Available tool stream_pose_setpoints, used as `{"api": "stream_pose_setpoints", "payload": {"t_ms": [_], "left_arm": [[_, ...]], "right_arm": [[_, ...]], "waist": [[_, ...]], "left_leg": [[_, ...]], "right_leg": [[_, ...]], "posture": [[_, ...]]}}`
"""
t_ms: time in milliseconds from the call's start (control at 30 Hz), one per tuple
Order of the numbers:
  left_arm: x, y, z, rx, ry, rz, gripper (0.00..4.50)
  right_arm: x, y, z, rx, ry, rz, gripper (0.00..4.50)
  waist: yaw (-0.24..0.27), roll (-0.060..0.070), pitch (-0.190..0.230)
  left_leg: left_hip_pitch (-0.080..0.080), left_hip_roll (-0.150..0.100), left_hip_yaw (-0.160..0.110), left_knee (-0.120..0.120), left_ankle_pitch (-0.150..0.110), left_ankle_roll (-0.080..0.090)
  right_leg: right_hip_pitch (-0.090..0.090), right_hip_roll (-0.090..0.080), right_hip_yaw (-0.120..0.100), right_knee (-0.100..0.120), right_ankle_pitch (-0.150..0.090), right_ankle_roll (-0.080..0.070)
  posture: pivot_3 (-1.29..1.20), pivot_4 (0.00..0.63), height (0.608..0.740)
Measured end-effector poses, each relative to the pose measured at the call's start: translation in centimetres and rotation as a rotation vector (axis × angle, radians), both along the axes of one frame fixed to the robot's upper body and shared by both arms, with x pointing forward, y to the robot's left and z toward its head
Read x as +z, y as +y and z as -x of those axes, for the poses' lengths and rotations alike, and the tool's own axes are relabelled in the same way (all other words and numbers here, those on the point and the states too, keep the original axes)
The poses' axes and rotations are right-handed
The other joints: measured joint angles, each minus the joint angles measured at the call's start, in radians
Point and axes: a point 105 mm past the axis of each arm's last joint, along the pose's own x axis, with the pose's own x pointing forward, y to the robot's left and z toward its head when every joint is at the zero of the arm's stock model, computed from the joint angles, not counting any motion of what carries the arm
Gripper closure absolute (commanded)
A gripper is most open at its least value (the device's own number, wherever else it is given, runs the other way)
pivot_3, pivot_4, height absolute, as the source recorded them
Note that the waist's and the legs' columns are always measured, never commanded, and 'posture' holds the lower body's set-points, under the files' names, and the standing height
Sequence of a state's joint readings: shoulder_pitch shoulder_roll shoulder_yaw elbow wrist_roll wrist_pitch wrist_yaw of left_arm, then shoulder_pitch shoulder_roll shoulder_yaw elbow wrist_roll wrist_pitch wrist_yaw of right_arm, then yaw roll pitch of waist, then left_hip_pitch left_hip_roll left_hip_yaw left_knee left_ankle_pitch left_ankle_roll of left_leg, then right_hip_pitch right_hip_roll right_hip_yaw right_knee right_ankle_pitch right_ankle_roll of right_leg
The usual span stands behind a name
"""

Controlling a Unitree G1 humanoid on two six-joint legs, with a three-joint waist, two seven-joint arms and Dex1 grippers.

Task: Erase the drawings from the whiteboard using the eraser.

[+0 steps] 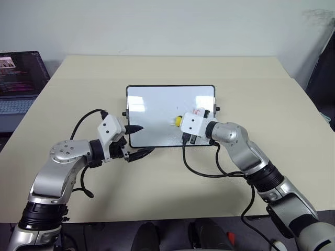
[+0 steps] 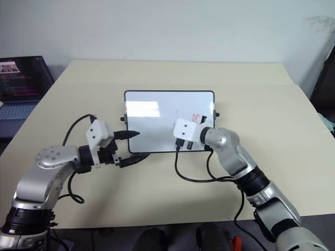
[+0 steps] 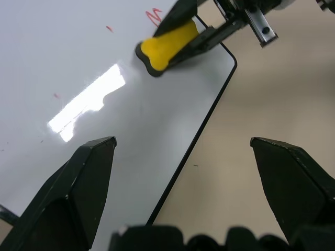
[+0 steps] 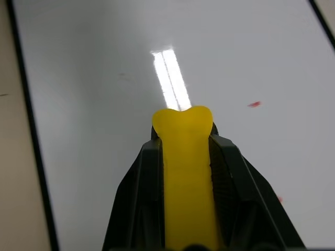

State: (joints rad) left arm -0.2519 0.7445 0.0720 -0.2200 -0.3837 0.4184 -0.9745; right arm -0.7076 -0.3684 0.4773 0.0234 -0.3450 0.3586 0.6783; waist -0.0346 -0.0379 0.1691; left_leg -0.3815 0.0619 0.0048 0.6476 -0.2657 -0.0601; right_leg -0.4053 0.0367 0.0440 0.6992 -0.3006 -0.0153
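The whiteboard [image 1: 157, 112] is propped up near the middle of the beige surface [image 1: 157, 183], its long edges running across the head views and a small black knob [image 1: 125, 113] sticking out at its left side. The right pincer [image 1: 179, 121] is reaching in over the board's right part and is clamping the eraser [image 3: 167, 44] between its two black fingers [image 4: 146, 193]; in the right wrist view the yellow block is squeezed tight between the pads, with its rounded end poking out past the fingertips. In the left wrist view the eraser's black side is touching or nearly touching the glossy white face of the board. One of the drawings [image 1: 197, 111], a small red zigzag scribble, is sitting just beside the eraser toward the board's right edge, partly hidden behind the right wrist in the head views; a few tiny red flecks [image 3: 109, 28] are also lying scattered on the white face. The left pincer [image 1: 137, 140] is hovering at the board's near left corner with its fingers spread wide and nothing between them, one fingertip over the board and the other over the bare surface just off the board's near edge. A laptop [image 1: 18, 78] with a lit screen is standing off to the far left, beyond the surface's edge.
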Motion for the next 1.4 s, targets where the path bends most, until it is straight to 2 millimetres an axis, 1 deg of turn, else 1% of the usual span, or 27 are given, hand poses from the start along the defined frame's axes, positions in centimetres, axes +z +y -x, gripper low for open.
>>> {"api": "stream_pose_setpoints", "payload": {"t_ms": [100,200,333,433,533,600,667,767,800,867,1100,1233,1400], "left_arm": [[0.0,0.0,0.0,-0.001,0.0,0.001,0.0],[0.0,0.0,0.0,-0.001,0.001,0.004,0.0],[0.0,0.0,0.0,0.0,0.001,0.005,0.0],[0.0,0.0,0.0,0.001,0.002,0.007,0.0],[0.0,-0.1,0.0,0.0,0.003,0.008,0.0],[-0.1,-0.1,0.0,0.0,0.005,0.008,0.0],[-0.1,-0.1,0.1,0.0,0.007,0.009,0.0],[-0.1,-0.1,0.1,0.0,0.008,0.009,0.0],[-0.1,-0.1,0.1,-0.001,0.007,0.01,0.0],[-0.2,-0.1,0.1,0.0,0.01,0.01,0.0],[-0.1,-0.1,0.1,-0.001,0.009,0.011,0.0],[-0.1,-0.1,0.1,-0.001,0.009,0.011,0.0],[-0.1,-0.1,0.1,-0.001,0.009,0.012,0.0]], "right_arm": [[0.2,0.3,-0.2,-0.009,-0.026,-0.015,3.65],[0.8,0.6,-0.7,-0.024,-0.065,-0.03,3.65],[0.8,0.4,-0.7,-0.017,-0.047,-0.024,3.65],[0.9,1.0,-1.0,-0.017,-0.064,-0.047,3.65],[2.1,2.0,-2.1,-0.035,-0.12,-0.083,3.65],[2.9,1.8,-2.7,-0.059,-0.154,-0.101,3.65],[3.2,1.8,-2.9,-0.062,-0.166,-0.103,3.65],[3.1,1.7,-2.8,-0.055,-0.156,-0.097,3.65],[2.4,1.1,-2.4,-0.043,-0.113,-0.061,3.65],[1.7,0.8,-1.8,-0.024,-0.075,-0.04,3.65],[1.8,1.0,-1.9,-0.035,-0.086,-0.061,3.65],[1.3,0.4,-1.5,-0.026,-0.053,-0.032,3.65],[1.6,1.4,-1.8,-0.03,-0.092,-0.075,3.65]], "waist": [[-0.001,0.0,0.0],[-0.002,0.0,0.0],[0.001,0.0,0.0],[-0.005,0.0,0.0],[-0.013,0.0,0.0],[-0.014,0.0,0.0],[-0.014,0.0,0.0],[-0.014,0.0,0.0],[-0.011,0.0,0.0],[-0.007,0.0,0.0],[-0.006,0.0,0.0],[-0.003,0.0,0.0],[-0.007,0.0,0.0]], "left_leg": [[0.0,0.0,0.0,0.0,0.0,0.0],[0.0,0.0,0.0,0.001,0.0,0.0],[0.0,0.0,0.0,0.001,0.0,0.0],[0.0,0.0,0.001,0.0,0.0,0.0],[0.001,0.0,0.001,0.001,0.001,0.0],[0.001,0.0,0.0,0.0,0.001,0.0],[0.0,0.0,0.0,0.0,0.001,0.0],[0.0,0.001,0.0,0.0,0.001,0.0],[0.0,0.001,0.0,0.0,0.001,0.0],[0.0,0.001,0.0,0.0,0.001,0.0],[0.0,0.0,0.0,0.0,0.001,0.0],[0.0,0.0,0.0,0.0,0.001,0.0],[0.001,0.0,0.001,0.0,0.001,0.0]], "right_leg": [[0.0,0.0,0.0,0.0,0.0,0.0],[0.0,0.0,0.0,0.0,0.0,0.0],[0.0,0.0,0.001,0.0,0.0,0.0],[0.0,0.0,0.001,0.001,0.0,0.0],[0.0,0.002,0.001,0.001,0.001,-0.002],[0.0,0.002,0.0,0.001,0.001,-0.002],[0.0,0.002,0.001,0.0,0.001,-0.002],[0.0,0.001,0.001,0.0,0.001,-0.002],[0.0,0.001,0.0,0.0,0.001,-0.002],[0.0,0.001,0.0,0.0,0.001,-0.002],[0.0,0.001,0.0,0.001,0.001,-0.002],[0.0,0.001,0.0,0.0,0.001,-0.002],[0.0,0.002,0.001,0.001,0.001,-0.002]], "posture": [[0.0,0.15,0.74],[0.0,0.15,0.74],[0.0,0.15,0.74],[0.0,0.15,0.74],[0.0,0.15,0.74],[0.0,0.15,0.74],[0.0,0.15,0.74],[0.0,0.15,0.74],[0.0,0.15,0.74],[0.0,0.15,0.74],[0.0,0.15,0.74],[0.0,0.15,0.74],[0.0,0.15,0.74]]}}
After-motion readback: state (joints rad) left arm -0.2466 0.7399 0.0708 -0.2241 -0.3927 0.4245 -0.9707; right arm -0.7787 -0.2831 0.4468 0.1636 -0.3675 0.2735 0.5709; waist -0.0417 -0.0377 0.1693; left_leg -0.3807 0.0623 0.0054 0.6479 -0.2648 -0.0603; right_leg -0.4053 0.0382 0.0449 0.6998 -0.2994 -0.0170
